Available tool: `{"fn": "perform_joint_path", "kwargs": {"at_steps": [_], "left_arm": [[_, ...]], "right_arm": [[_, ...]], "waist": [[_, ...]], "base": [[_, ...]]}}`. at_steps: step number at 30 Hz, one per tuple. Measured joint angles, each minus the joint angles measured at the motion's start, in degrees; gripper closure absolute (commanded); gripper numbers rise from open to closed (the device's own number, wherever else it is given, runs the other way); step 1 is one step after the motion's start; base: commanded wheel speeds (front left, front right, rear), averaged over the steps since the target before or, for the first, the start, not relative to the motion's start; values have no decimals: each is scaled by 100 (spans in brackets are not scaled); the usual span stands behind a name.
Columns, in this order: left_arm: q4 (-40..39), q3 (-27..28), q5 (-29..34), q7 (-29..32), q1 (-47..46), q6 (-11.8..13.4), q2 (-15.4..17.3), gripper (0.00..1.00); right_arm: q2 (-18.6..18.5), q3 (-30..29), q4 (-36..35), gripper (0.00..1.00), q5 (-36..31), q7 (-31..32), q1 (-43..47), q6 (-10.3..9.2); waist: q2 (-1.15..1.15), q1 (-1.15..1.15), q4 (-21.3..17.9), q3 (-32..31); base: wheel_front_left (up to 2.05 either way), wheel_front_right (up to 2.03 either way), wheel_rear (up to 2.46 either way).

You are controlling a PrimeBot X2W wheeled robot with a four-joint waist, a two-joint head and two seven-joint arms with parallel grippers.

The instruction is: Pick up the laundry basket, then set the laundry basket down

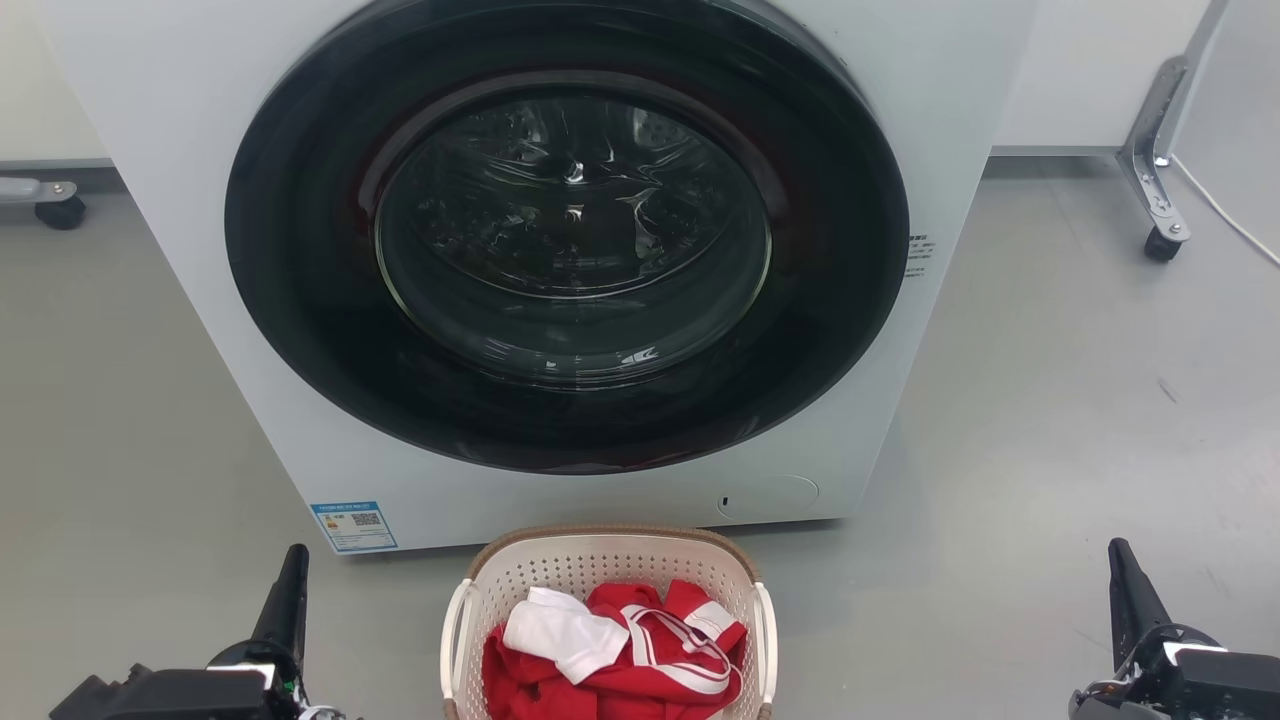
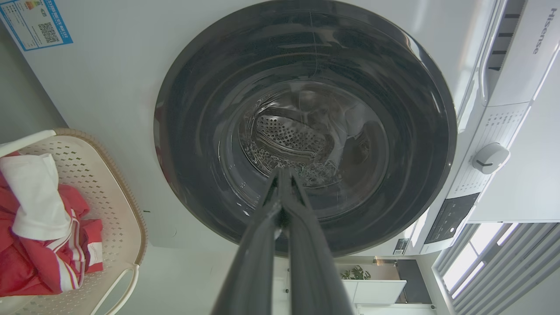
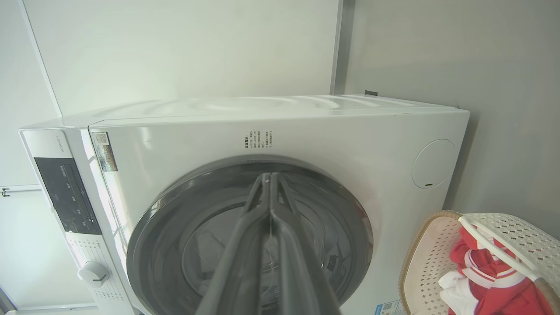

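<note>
Laundry basket: likely stiff, light plastic; soft clothes inside.
Hold: white side handles.
Left claw: clenched, empty.
Right claw: clenched, empty.

A smooth, pale grey floor spreads across the scene, marked with a few faint scuffs. A white front-loading washer stands on it in the middle, with its dark round door shut. Just in front of the washer's base, a cream perforated basket with a brown rim sits on the floor. At far left a black left caster rests on the floor. At far right a right caster sits under a metal leg, with a white cable trailing beside it.
</note>
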Motion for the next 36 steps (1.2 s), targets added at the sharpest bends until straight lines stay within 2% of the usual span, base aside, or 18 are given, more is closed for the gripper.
{"fn": "perform_joint_path", "kwargs": {"at_steps": [36], "left_arm": [[4, 0, -1, 0, 0, 0, -4, 100]], "right_arm": [[3, 1, 3, 100, 1, 0, 2, 0]], "waist": [[0, 0, 0, 0]], "base": [[0, 0, 0]]}}
